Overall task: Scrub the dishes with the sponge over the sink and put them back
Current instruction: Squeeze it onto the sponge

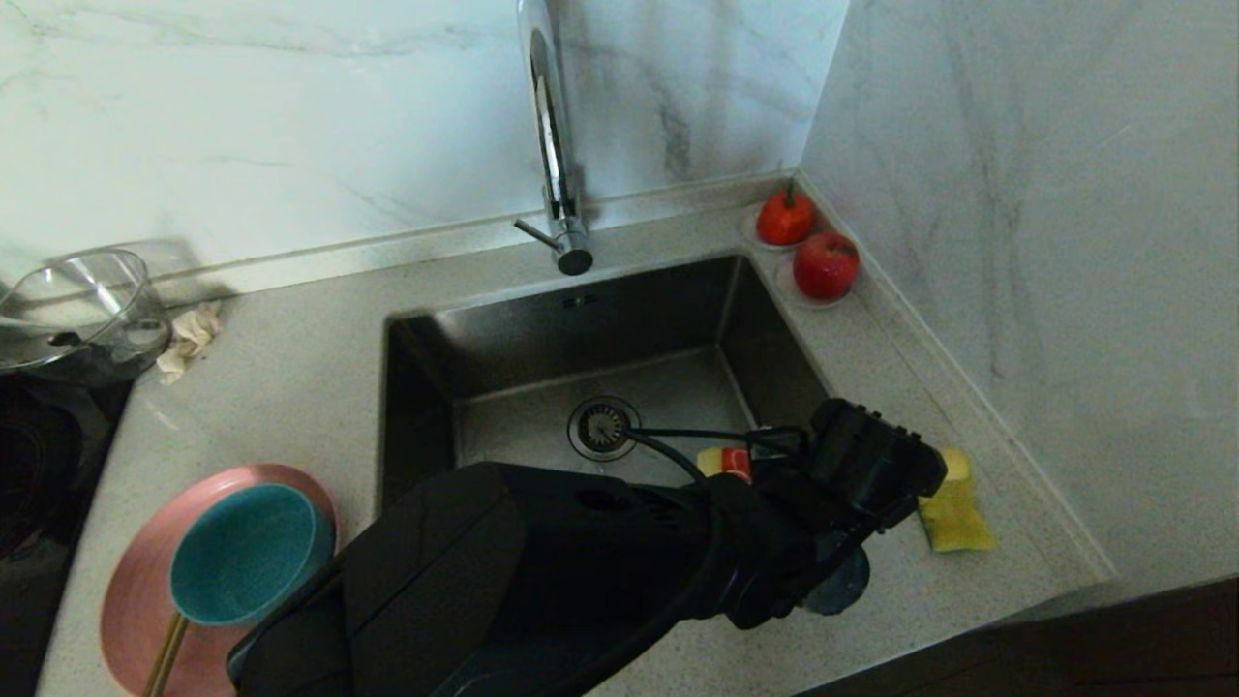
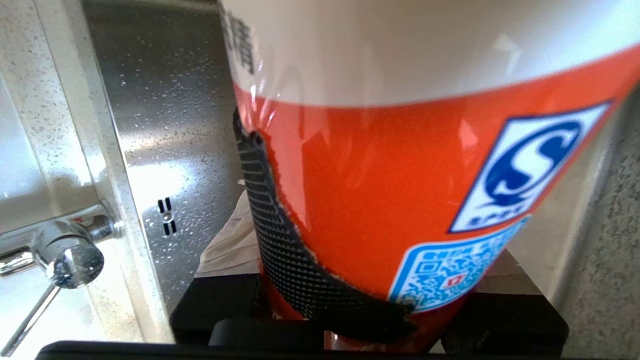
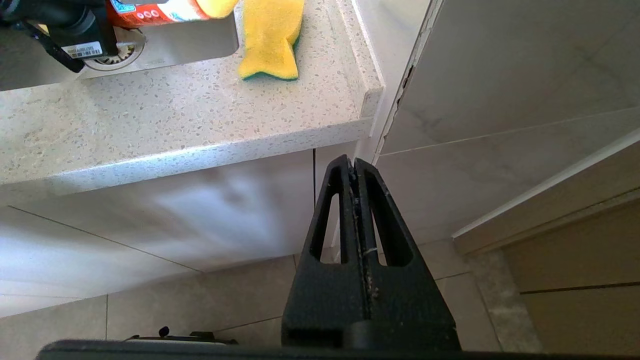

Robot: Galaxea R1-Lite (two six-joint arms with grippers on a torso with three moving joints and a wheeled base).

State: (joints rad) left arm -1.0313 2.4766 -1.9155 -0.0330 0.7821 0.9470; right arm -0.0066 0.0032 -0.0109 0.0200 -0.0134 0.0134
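My left gripper (image 1: 774, 463) reaches across the sink (image 1: 581, 329) to its right rim and is shut on an orange soap bottle (image 2: 380, 190) with a white band and a blue logo. A black mesh finger pad (image 2: 272, 230) presses the bottle's side. In the right wrist view the bottle's yellow cap (image 3: 215, 6) points toward the yellow sponge (image 3: 270, 40). The sponge (image 1: 953, 503) lies on the counter right of the sink. The teal bowl (image 1: 247, 552) sits in the pink plate (image 1: 135, 581) at the front left. My right gripper (image 3: 354, 165) hangs shut and empty out past the counter edge.
The chrome tap (image 1: 552, 145) stands behind the sink, with the drain (image 1: 602, 426) in its floor. Two red fruits (image 1: 826, 263) on saucers sit in the back right corner. A glass bowl (image 1: 77, 300) and a beige rag (image 1: 194, 334) lie at the left, by a black hob (image 1: 39, 465).
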